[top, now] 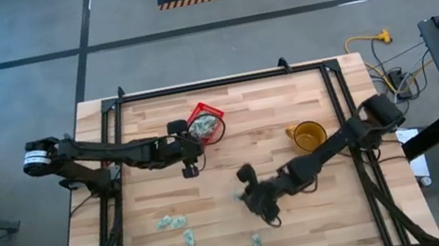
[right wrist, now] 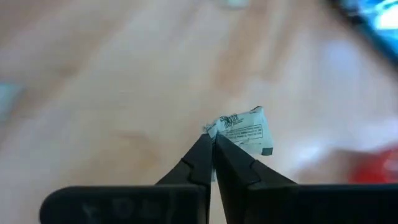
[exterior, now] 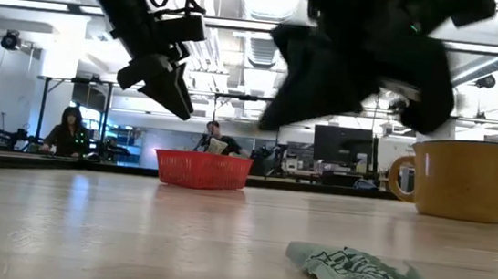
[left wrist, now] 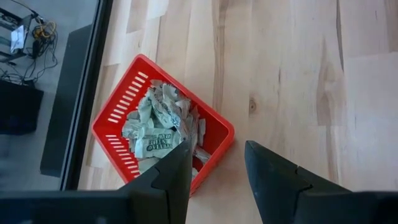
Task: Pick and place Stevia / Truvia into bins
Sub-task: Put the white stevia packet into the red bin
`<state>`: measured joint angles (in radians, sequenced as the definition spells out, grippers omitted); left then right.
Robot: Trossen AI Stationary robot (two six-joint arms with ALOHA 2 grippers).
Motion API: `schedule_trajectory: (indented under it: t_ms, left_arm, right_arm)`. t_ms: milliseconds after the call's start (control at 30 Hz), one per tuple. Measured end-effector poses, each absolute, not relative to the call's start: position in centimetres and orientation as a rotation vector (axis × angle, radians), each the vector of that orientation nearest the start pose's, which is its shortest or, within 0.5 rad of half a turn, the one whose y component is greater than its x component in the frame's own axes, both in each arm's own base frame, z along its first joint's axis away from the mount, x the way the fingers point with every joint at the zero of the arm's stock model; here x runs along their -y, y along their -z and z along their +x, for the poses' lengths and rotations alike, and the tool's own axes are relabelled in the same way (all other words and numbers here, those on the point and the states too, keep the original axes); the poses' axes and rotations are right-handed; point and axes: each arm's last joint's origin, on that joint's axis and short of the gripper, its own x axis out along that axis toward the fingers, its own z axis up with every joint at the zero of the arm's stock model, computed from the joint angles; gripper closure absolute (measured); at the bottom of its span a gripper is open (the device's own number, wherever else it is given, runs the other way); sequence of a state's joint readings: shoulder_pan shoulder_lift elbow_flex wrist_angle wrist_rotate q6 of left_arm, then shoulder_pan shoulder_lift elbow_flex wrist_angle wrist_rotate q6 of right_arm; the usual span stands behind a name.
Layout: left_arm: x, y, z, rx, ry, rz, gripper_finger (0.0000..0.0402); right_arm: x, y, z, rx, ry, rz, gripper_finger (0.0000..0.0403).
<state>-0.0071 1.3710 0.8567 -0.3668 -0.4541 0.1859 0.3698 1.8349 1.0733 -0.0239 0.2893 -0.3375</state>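
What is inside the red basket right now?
The red basket holds a heap of pale green-and-white sachets. Its floor and any lower sachets are covered.

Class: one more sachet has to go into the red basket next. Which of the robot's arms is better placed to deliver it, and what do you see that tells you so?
Probably the right. The right gripper is already shut on a sachet above mid-table. The left gripper sits open and empty beside the red basket, nearer but with nothing to drop.

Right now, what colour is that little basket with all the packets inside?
The basket is bright red, with slotted sides. The left wrist view shows it best.
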Motion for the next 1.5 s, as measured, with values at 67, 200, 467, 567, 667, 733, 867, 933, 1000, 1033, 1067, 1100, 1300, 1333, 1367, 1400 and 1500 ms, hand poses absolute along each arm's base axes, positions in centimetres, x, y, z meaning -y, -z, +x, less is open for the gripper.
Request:
schedule_trajectory:
  t_ms: [67,200,467,567,667,733,867,933,1000,1033,1067,1100,1300,1333,1367,1400,1500]
  left_arm:
    - [-1.1,-22.3,26.7,-0.908,-0.345,0.355,0.0269]
    - [-1.1,-22.6,25.8,-0.937,-0.382,0.279,0.0269]
    - [-0.6,-23.3,23.7,-0.963,-0.49,0.058,0.0269]
    - [0.0,-23.3,23.5,-0.95,-0.493,0.018,0.0269]
    - [0.8,-22.8,23.3,-0.969,-0.471,0.011,0.0269]
    - [1.4,-22.7,23.4,-0.956,-0.461,-0.006,0.0269]
    - [2.4,-22.5,23.3,-0.949,-0.447,-0.036,0.0269]
    - [2.9,-22.5,23.2,-0.942,-0.443,-0.054,0.0269]
    - [3.3,-22.6,23.1,-0.936,-0.438,-0.067,0.0269]
    - [3.4,-22.6,23.1,-0.934,-0.435,-0.07,0.0269]
    - [3.6,-22.6,23.1,-0.932,-0.435,-0.077,0.0269]
    - [3.7,-22.6,23.1,-0.931,-0.433,-0.081,0.0269]
    - [3.8,-22.6,23.1,-0.928,-0.428,-0.079,0.0269]
    - [3.8,-22.6,23.1,-0.927,-0.428,-0.079,0.0269]
    - [3.8,-22.6,23.1,-0.927,-0.428,-0.079,0.0269]
    - [3.8,-22.5,23.1,-0.93,-0.428,-0.078,0.0269]
    - [3.8,-22.4,23.0,-0.936,-0.429,-0.075,0.0269]
  right_arm:
    - [-11.7,-17.7,35.5,-0.698,-0.137,-0.615,0.0394]
    - [-8.2,-19.0,36.2,-0.683,-0.056,-0.643,0.0394]
    - [3.1,-20.5,37.8,-0.569,0.03,-0.459,0.0394]
    - [7.1,-20.9,37.5,-0.511,0.024,-0.325,0.0394]
    - [10.5,-21.1,36.9,-0.47,0.06,-0.187,0.0394]
    - [12.2,-21.1,36.6,-0.437,0.085,-0.108,0.0394]
    - [13.8,-19.9,36.7,-0.424,0.122,-0.03,0.0394]
    - [14.1,-19.2,37.0,-0.418,0.113,-0.02,0.0394]
    - [14.1,-18.6,37.3,-0.408,0.09,-0.024,0.0394]
    - [14.2,-18.3,37.4,-0.412,0.084,-0.03,0.0394]
    - [14.2,-18.0,37.4,-0.418,0.081,-0.033,0.0394]
    - [14.2,-18.0,37.5,-0.419,0.079,-0.035,0.0394]
    - [14.5,-17.8,38.1,-0.413,0.082,0.008,0.0392]
    - [14.5,-17.7,38.2,-0.415,0.08,0.006,0.0389]
    - [14.5,-17.6,38.3,-0.417,0.074,0.007,0.0384]
    - [14.6,-17.4,38.5,-0.421,0.063,0.011,0.0377]
    - [14.8,-16.8,39.2,-0.426,0.056,0.037,0.0349]
